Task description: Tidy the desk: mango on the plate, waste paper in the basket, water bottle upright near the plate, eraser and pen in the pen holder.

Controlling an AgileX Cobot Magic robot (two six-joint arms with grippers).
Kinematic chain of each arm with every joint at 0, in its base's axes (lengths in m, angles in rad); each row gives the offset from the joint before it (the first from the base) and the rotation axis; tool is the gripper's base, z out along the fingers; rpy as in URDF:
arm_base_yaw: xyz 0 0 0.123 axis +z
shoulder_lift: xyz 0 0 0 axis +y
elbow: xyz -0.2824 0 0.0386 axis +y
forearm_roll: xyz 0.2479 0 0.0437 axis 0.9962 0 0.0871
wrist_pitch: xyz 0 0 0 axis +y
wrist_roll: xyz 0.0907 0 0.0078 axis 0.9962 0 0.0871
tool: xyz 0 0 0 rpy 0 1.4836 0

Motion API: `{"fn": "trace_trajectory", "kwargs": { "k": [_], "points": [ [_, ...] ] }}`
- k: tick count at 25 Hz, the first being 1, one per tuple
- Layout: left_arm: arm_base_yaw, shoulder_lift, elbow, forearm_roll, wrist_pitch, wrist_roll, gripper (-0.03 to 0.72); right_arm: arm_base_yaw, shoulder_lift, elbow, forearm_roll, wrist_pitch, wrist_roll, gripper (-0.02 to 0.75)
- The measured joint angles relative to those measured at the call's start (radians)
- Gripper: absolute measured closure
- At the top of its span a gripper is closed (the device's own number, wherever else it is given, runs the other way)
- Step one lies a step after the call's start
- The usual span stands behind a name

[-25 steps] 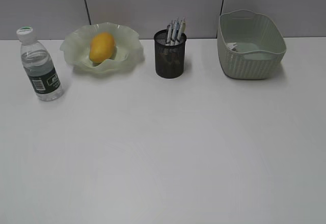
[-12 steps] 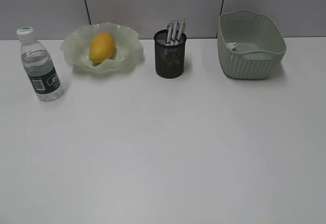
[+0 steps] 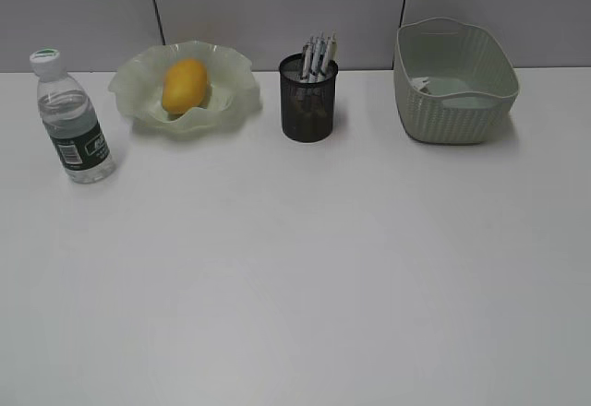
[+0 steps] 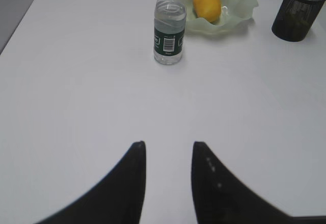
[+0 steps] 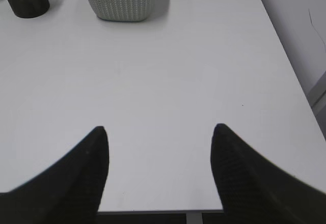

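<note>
I see the mango [image 3: 185, 84] on the plate [image 3: 138, 88]; water bottle [image 3: 72, 118] upright beside it; pens in the pen holder [image 3: 308, 101]; left end effector [image 4: 168, 155] and right end effector [image 5: 159, 137] both released, empty.

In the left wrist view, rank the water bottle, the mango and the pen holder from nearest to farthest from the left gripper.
From the left gripper:
1. water bottle, straight ahead, upright.
2. mango, behind it on the plate, slightly right.
3. pen holder, far right.
</note>
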Motion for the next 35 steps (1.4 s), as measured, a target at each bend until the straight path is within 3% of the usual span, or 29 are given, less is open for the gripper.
{"fn": "trace_trajectory", "kwargs": {
  "k": [35],
  "points": [
    [0.0,0.0,0.0,0.0,0.0,0.0,0.449,0.0,0.0,0.0,0.0,0.0,0.0,0.237]
  ]
}}
